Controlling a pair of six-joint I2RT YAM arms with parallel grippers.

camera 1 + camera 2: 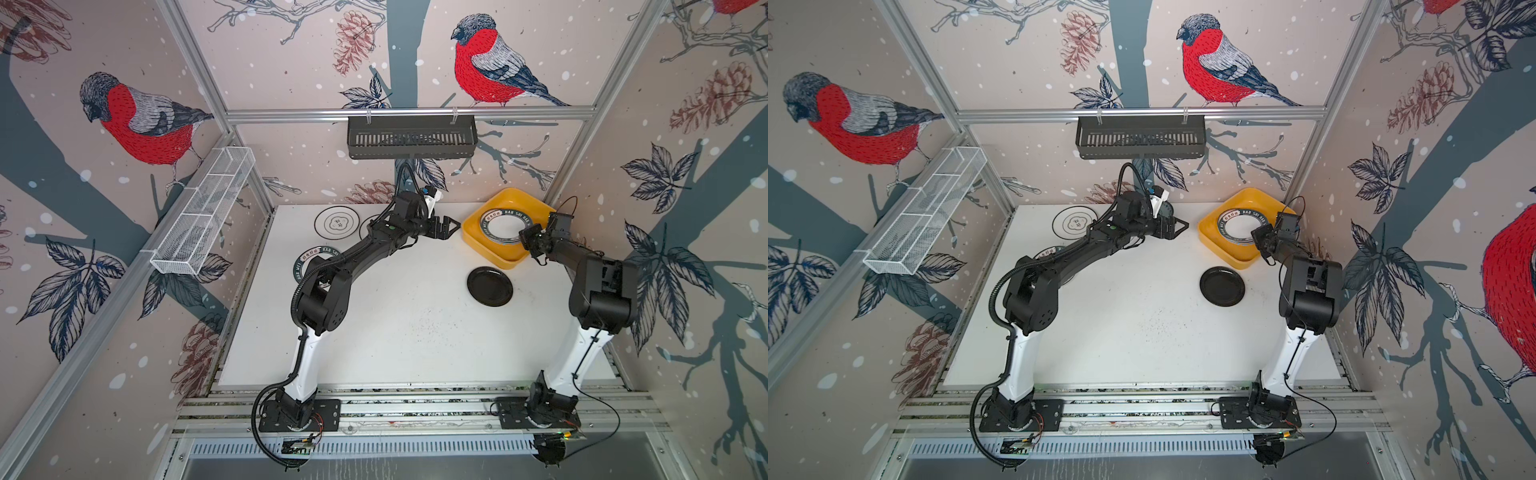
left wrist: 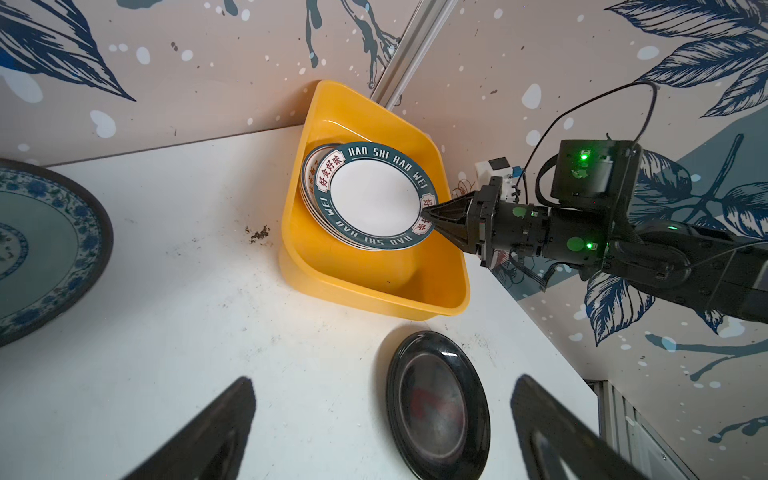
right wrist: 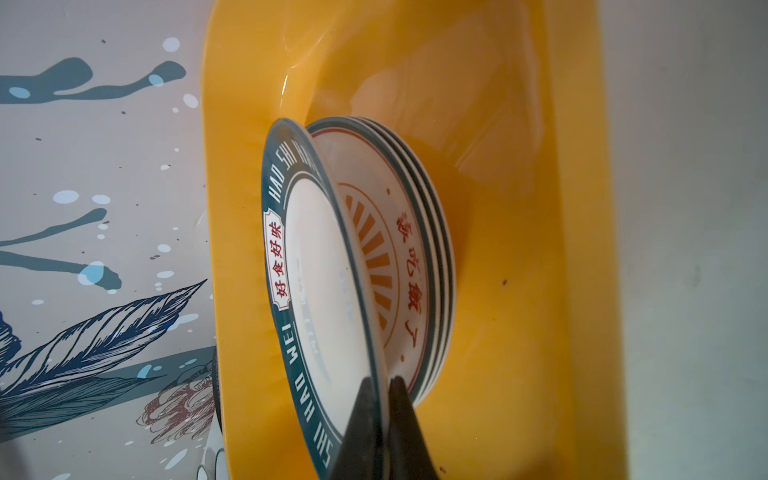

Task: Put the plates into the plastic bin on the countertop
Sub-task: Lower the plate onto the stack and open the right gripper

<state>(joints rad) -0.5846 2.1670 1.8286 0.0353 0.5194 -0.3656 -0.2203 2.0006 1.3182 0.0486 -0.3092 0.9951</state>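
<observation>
Right gripper (image 2: 428, 214) fingers pinch lettered plate (image 2: 374, 195) rim, tilted on stack (image 3: 415, 257) in bin (image 2: 374, 291). Left gripper (image 1: 446, 227) fingers wide, empty.

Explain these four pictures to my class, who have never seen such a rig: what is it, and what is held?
Two robot arms stand at a white countertop. Two pictures look down from overhead; two come from cameras on the arms' wrists. The right end effector is shut on the rim of a white round plate with a dark lettered rim, tilted over stacked orange-sunburst plates inside the yellow plastic bin. The left end effector is open and empty. On the countertop lie a black round plate, a thin-rimmed white plate, a teal patterned plate and a second lettered plate, partly hidden under the left arm.
</observation>
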